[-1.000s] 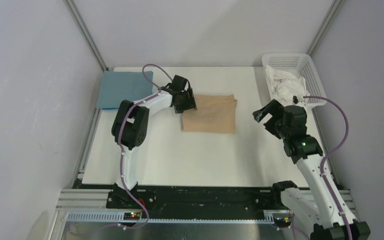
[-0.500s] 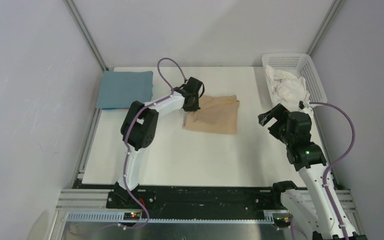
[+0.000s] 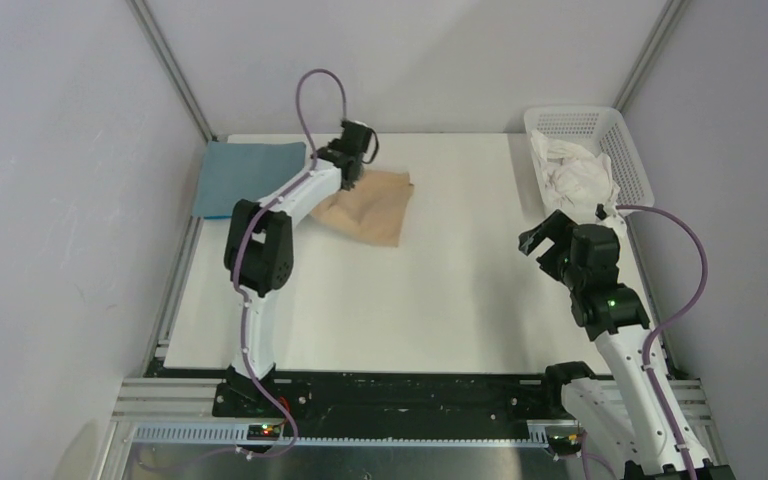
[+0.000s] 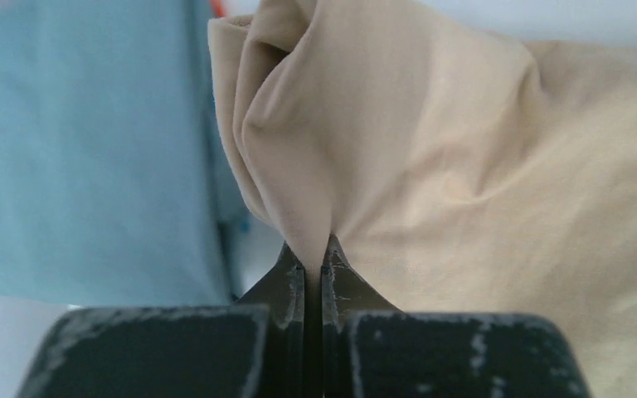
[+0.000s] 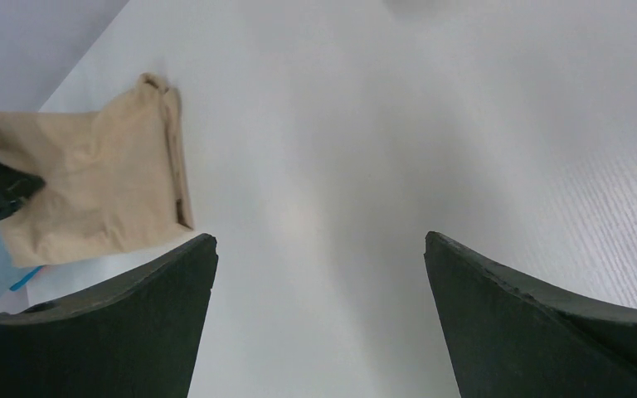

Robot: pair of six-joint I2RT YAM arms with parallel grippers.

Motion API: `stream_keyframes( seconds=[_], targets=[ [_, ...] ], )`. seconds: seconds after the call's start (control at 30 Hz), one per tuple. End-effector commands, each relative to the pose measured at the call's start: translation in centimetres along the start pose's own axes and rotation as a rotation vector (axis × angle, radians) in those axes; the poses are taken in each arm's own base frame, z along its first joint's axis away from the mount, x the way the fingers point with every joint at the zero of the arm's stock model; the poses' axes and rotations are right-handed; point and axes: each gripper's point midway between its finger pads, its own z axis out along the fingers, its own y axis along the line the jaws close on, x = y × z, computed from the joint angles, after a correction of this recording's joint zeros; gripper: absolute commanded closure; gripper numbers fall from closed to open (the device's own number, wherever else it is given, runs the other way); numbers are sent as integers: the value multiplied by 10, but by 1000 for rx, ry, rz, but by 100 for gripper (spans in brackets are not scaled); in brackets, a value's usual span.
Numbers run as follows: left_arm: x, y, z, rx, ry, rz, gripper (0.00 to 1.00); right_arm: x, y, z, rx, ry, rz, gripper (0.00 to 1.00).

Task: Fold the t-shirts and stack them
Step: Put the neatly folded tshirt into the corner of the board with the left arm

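A folded tan-beige t-shirt (image 3: 372,205) lies tilted at the back left of the table, just right of a folded teal-blue t-shirt (image 3: 245,176). My left gripper (image 3: 352,170) is shut on the tan shirt's left edge. In the left wrist view the tan cloth (image 4: 431,149) bunches into a pinch between the shut tips (image 4: 313,253), with the teal shirt (image 4: 83,149) to its left. My right gripper (image 3: 538,235) hangs open above bare table at the right. Its wide-apart fingers (image 5: 133,315) hold nothing, and the tan shirt (image 5: 91,186) shows far off.
A white lattice basket (image 3: 630,170) with crumpled white cloth (image 3: 572,172) stands at the back right corner. Grey walls and metal frame posts close in the table on three sides. The white tabletop (image 3: 410,300) stretches between the arms.
My left gripper shut on the tan shirt's left edge and dragged the shirt left and back toward the teal shirt, turning it askew. The right arm drew back slightly.
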Motion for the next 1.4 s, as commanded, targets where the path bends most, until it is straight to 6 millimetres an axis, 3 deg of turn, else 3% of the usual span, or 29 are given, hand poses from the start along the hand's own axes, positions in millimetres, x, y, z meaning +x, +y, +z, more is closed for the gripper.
stream_keyframes(
  seconds=[0.0,0.2,0.37,0.73,0.83,0.97,1.07,1.17,1.37],
  targets=[
    [-55,88,-12,-105,-110,-42,100,-13,-7,-2,31,-66,-18,0],
    [-81,139,-11,-124,-162,-64,100,-16,-13,0,60,-80,-20,1],
    [-98,167,-31,-102,-224,-75,100,-16,-14,3,66,-78,-21,1],
    [-134,215,-121,-107,-403,-129,100,-16,-15,7,73,-72,-34,1],
    [-137,221,-141,-96,-439,-147,100,-16,-15,6,73,-74,-32,1],
    [-137,230,-151,-108,-455,-169,100,-17,-15,5,69,-77,-29,1],
    [-138,234,-155,-101,-466,-192,100,-17,-15,5,71,-76,-26,1],
    [-134,235,-145,-84,-452,-213,100,-16,-16,5,76,-75,-26,1],
    [-110,225,-92,-17,-355,-251,100,-17,-19,6,92,-81,-20,0]
  ],
)
